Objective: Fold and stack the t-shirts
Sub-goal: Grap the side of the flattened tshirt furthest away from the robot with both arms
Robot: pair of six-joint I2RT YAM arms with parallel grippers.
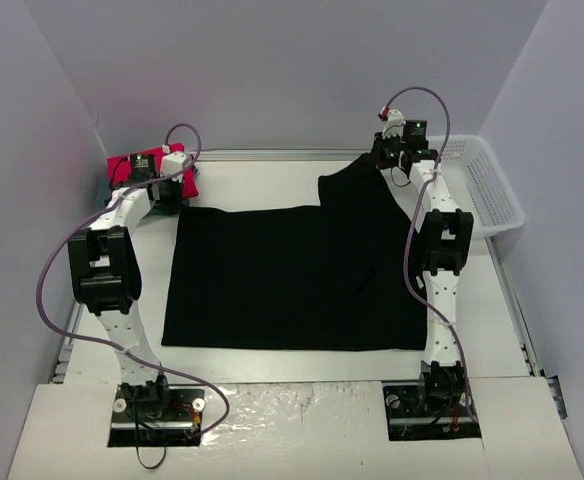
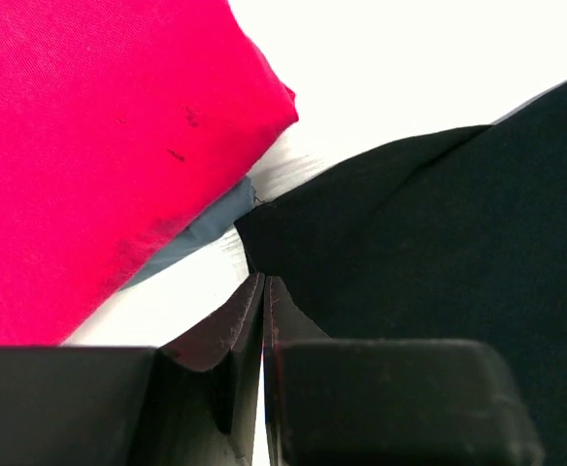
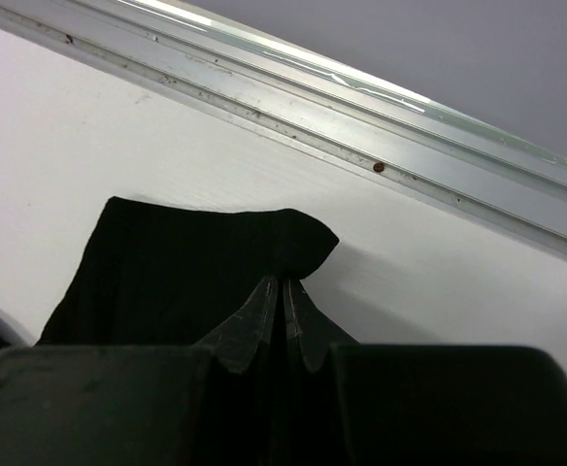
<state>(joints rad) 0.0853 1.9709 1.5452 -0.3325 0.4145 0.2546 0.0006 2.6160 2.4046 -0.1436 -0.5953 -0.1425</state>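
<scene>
1 black t-shirt (image 1: 272,275) lies spread on the tabletop (image 1: 272,185). The right hand (image 3: 283,283) is clamped on its far right edge. The left hand (image 2: 265,283) is pressed together at its far left corner; on cloth or not, I cannot tell. Beside it the red-pink t-shirt (image 2: 99,146) lies on the teal-blue t-shirt (image 2: 211,225). All 3 should be soft, light and limp: take them at corners or hems. You can read no writing.

It looked like a robotics lab to me: bare grey walls (image 1: 272,70) boxed in a white counter (image 1: 252,180), with two arms (image 1: 107,265) bolted to its near edge.
</scene>
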